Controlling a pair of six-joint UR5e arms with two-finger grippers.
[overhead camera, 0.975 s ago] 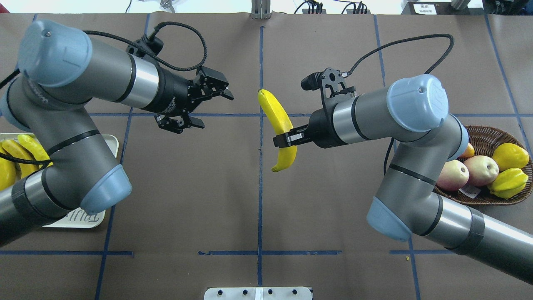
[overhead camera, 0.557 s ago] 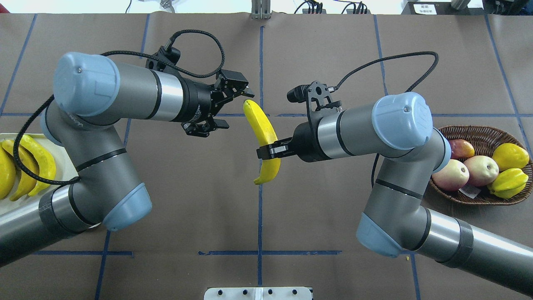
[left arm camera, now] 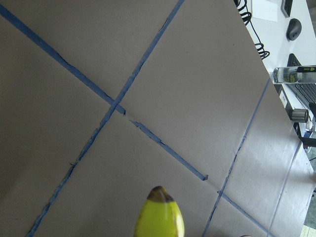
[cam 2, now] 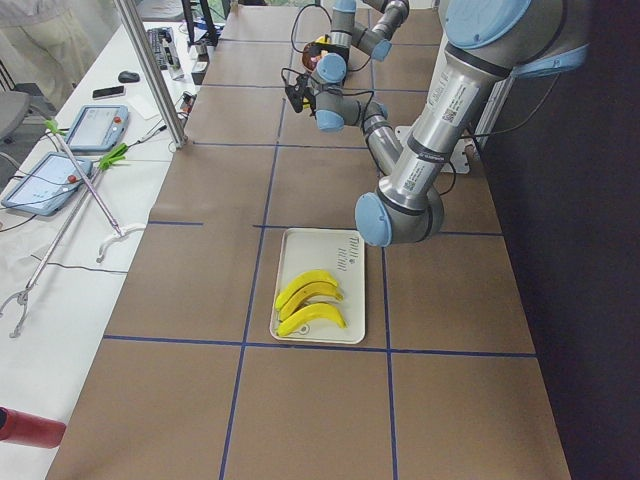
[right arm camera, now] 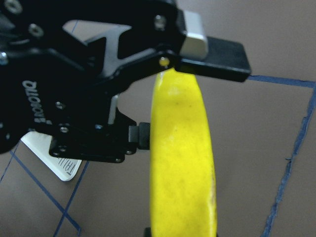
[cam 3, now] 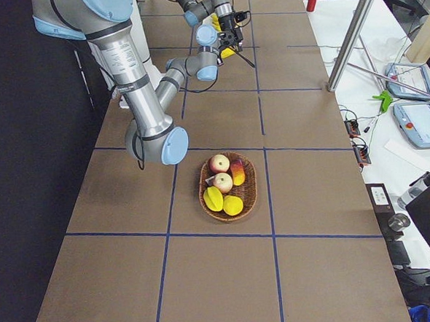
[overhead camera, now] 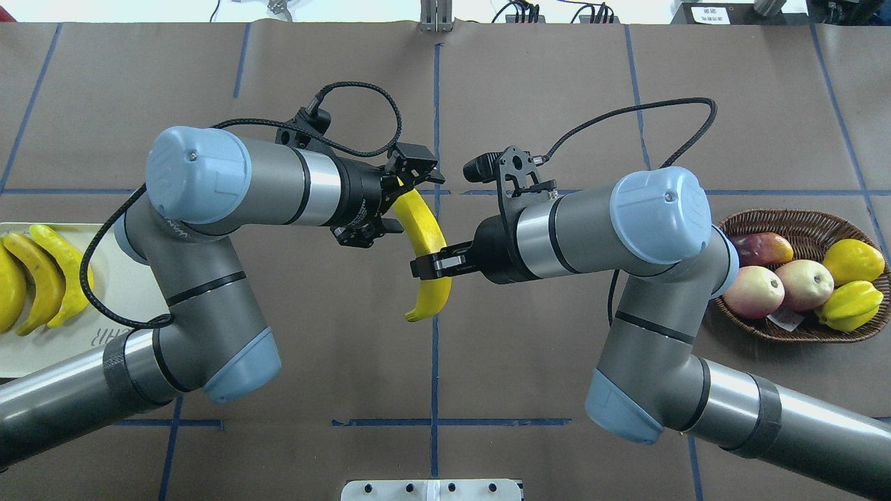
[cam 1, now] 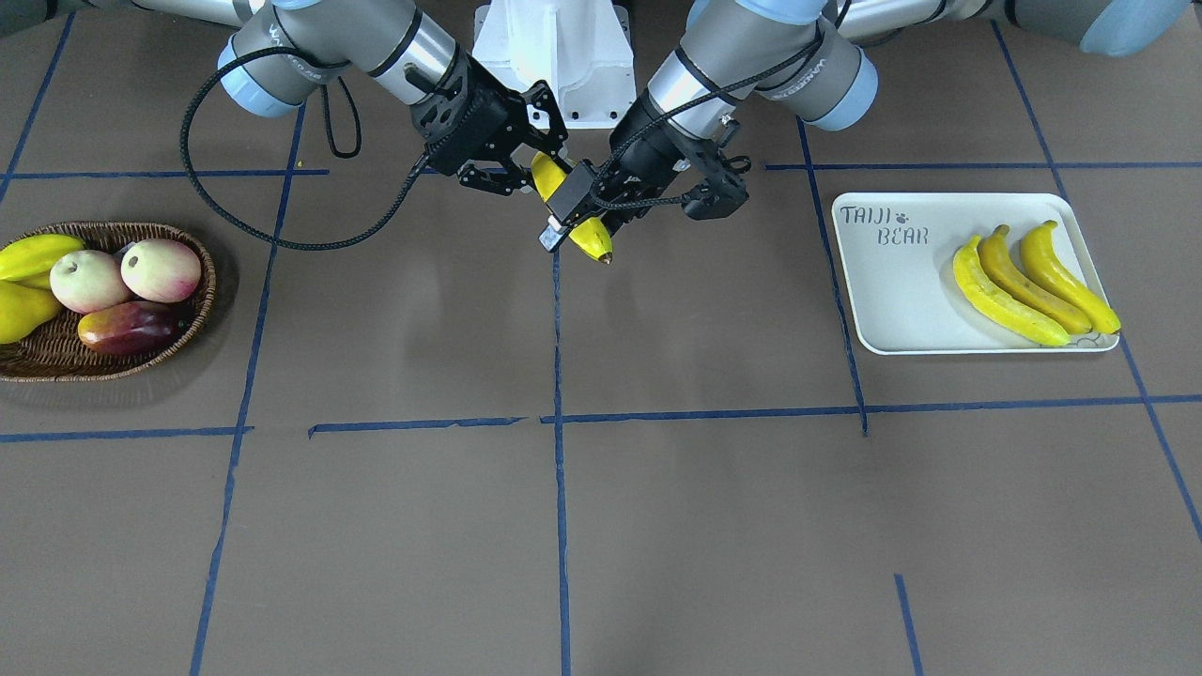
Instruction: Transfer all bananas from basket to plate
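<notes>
A yellow banana hangs above the table's middle. My right gripper is shut on its near third. My left gripper is open, its fingers straddling the banana's far end; I cannot tell if they touch it. The front view shows the same banana, left gripper and right gripper. The banana fills the right wrist view, and its tip shows in the left wrist view. Three bananas lie on the cream plate, at the overhead view's left. The wicker basket shows no banana.
The basket holds two round pink-cream fruits, yellow-green fruits and a red one. Blue tape lines cross the brown table. Both arms meet near the table's middle. A white mount sits at the near edge.
My right arm carried the banana left toward the centre line. My left arm swung right from the plate side, and its open fingers came around the banana's far end.
</notes>
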